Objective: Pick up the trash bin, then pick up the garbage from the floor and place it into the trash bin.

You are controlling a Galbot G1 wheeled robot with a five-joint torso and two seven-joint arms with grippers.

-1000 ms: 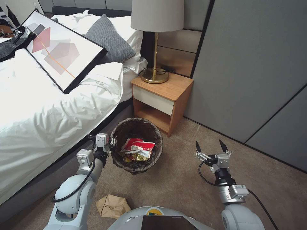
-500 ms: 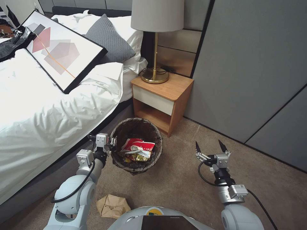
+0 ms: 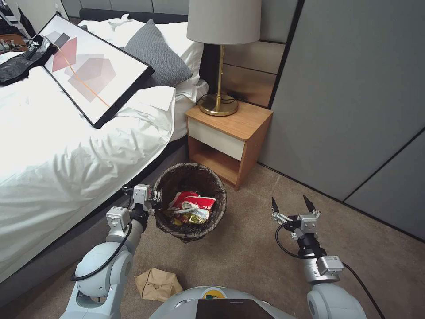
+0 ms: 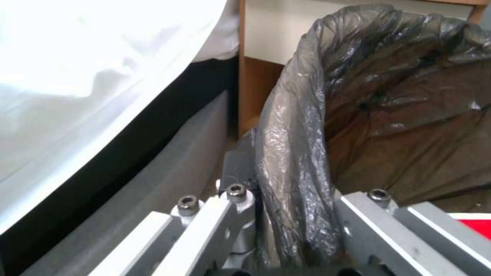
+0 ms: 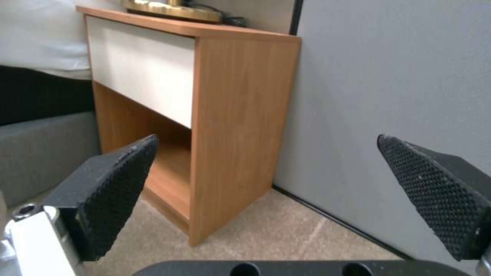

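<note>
While the left gripper (image 3: 152,199) stays clamped on the bag-lined rim of the trash bin (image 3: 189,177), at the bin's 9 o'clock edge, the bin hangs just beside the bed (image 3: 66,146), in front of the nightstand (image 3: 228,133). Holding by the rim keeps the mouth upright and open, so the red-and-white wrappers (image 3: 192,204) and the yellow wrapper (image 3: 192,217) stay inside. The right gripper (image 3: 290,206) waits at 3 o'clock of the bin, fingers spread wide, empty. A crumpled brown paper bag (image 3: 157,283) remains on the carpet at the bin's 7 o'clock. Against the earlier frame, the room has shifted slightly in view, which indicates camera motion; both grippers keep their pose.
</note>
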